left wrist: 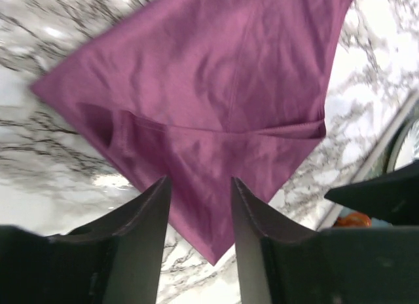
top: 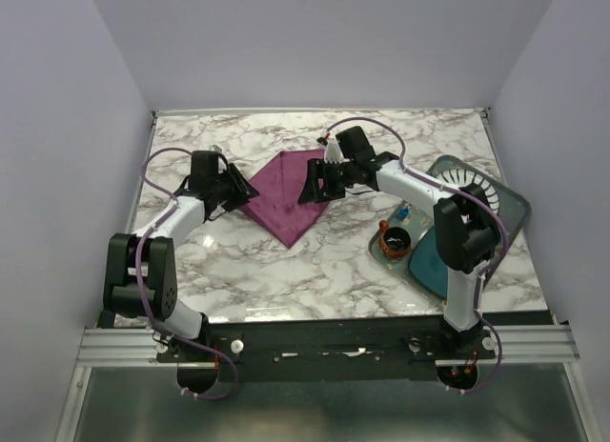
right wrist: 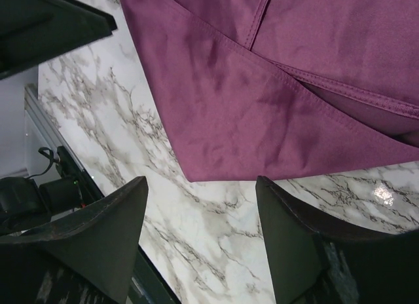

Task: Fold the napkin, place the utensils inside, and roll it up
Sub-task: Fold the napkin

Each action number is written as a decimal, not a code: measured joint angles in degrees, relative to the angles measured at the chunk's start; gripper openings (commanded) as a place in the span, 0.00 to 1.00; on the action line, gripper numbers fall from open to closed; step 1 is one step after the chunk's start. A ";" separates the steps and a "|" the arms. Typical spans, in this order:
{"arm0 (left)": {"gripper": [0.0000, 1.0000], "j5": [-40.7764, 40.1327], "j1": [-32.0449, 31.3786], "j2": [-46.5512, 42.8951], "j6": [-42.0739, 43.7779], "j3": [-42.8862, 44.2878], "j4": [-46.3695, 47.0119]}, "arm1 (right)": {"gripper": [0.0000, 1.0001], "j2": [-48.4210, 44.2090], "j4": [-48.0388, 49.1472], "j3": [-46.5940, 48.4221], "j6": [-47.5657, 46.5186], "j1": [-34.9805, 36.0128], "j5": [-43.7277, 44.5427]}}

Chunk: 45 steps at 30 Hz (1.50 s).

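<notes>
The plum-purple napkin [top: 284, 196] lies folded over on the marble table, a point toward the near edge. It fills the left wrist view [left wrist: 216, 88] and the top of the right wrist view [right wrist: 262, 101]. My left gripper [top: 248, 190] is open at the napkin's left side, and one napkin corner shows between its fingers [left wrist: 200, 181]. My right gripper [top: 311, 189] is open at the napkin's right side. It hangs over bare marble just short of a folded edge [right wrist: 201, 181]. Neither gripper holds anything. I cannot make out the knife.
A grey-green tray lies at the right with a teal-blue plate and a white ribbed dish on it. A small orange-rimmed dark cup [top: 394, 240] stands at the tray's near left corner. White walls close in the table on three sides.
</notes>
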 measured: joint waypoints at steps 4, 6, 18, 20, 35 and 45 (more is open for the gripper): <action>0.50 3.56 -0.44 2.43 -1.33 -1.49 2.89 | 0.72 0.92 0.11 0.63 0.59 0.00 0.11; 0.49 4.04 -0.50 3.74 -1.70 -1.64 3.54 | 0.71 1.01 0.09 0.63 0.90 0.00 0.39; 0.47 1.68 1.92 9.46 -4.28 -2.01 6.32 | 0.51 1.20 0.28 -1.01 1.22 -1.31 2.05; 0.48 0.83 2.32 9.53 -4.66 -2.12 6.69 | 0.51 1.75 0.31 -0.76 0.57 -1.60 2.05; 0.65 -1.60 3.10 11.26 -5.51 -1.95 8.41 | 0.48 9.53 0.37 4.46 -1.31 -2.23 3.17; 0.74 -5.14 2.40 0.98 -0.90 1.11 0.42 | 0.48 15.72 0.42 10.95 -2.40 -2.40 4.94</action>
